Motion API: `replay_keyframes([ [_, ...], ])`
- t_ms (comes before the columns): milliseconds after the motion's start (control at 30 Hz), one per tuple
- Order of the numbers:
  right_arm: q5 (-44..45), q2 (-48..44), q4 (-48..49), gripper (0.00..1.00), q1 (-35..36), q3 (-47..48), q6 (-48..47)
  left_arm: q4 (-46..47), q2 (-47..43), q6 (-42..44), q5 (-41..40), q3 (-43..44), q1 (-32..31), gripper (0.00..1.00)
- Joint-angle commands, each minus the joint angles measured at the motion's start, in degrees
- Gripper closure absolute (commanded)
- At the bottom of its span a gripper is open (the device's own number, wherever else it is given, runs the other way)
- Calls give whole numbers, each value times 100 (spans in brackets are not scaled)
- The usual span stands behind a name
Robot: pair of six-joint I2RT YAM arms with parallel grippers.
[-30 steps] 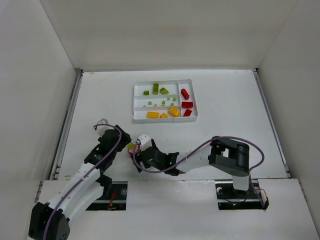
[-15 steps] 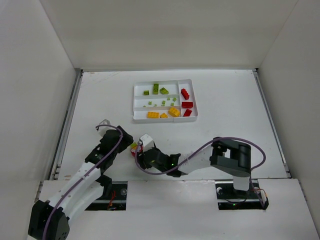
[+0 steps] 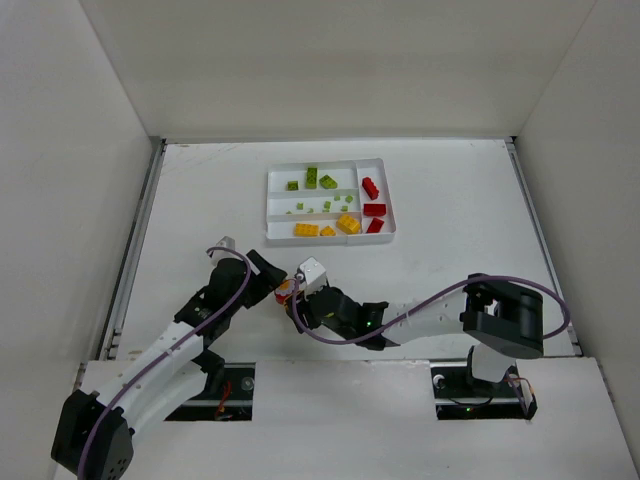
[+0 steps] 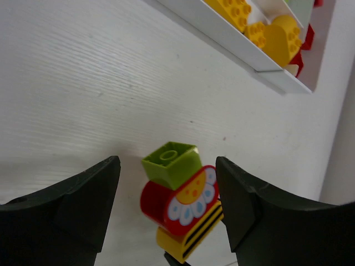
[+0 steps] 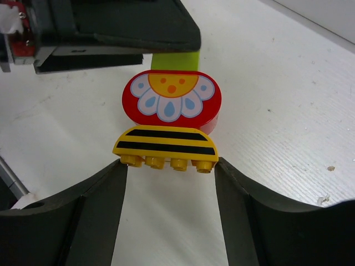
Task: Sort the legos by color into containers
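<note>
The white table (image 3: 200, 200) is the biggest thing. The white tray (image 3: 269, 210) lies on it, and both arms reach to a spot on the near side of the tray, by its left end.

The left gripper (image 3: 268, 275) is spread wide. In the left wrist view its two black fingers (image 4: 83, 205) stand far apart with the lego clump (image 4: 183, 205) in the gap. There is white table showing on the left side of the clump, so they do not grip it.

The right gripper (image 3: 297, 290) comes at the clump from the other side. In the right wrist view its fingers (image 5: 83, 221) are pulled in close. They press on the two ends of the yellow striped brick (image 5: 165, 145) and hold the clump there.

The clump is three bricks stuck in a row. The yellow striped brick has black lines and little knobs. Next comes a round red brick (image 5: 172, 100) with a white flower and an orange middle. At the far end sits a lime green brick (image 4: 171, 163) with one round tube in its hollow underside, and it is the end closest to the tray. The clump leans over to one side.

Inside the tray, the green bricks (image 3: 311, 178) lie in the far slot. Tiny green bits (image 3: 325, 208) lie in the middle slot. The yellow-orange bricks (image 3: 348, 223) lie in the near slot. The red bricks (image 3: 371, 187) lie in the crosswise slot at the tray's right end
</note>
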Motion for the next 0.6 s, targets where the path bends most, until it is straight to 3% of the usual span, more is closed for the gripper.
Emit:
replay_keyframes([
  [0,-106,-18,251,46,-52,71,-33,571,-16,-638,243,-51,-224,33],
  [200,-554,-211,339,47,-271,54,248,1134,2,-717,322,-341,-426,34],
  [567,-880,-546,435,47,-685,-87,512,1380,-288,-893,410,-578,-101,33],
])
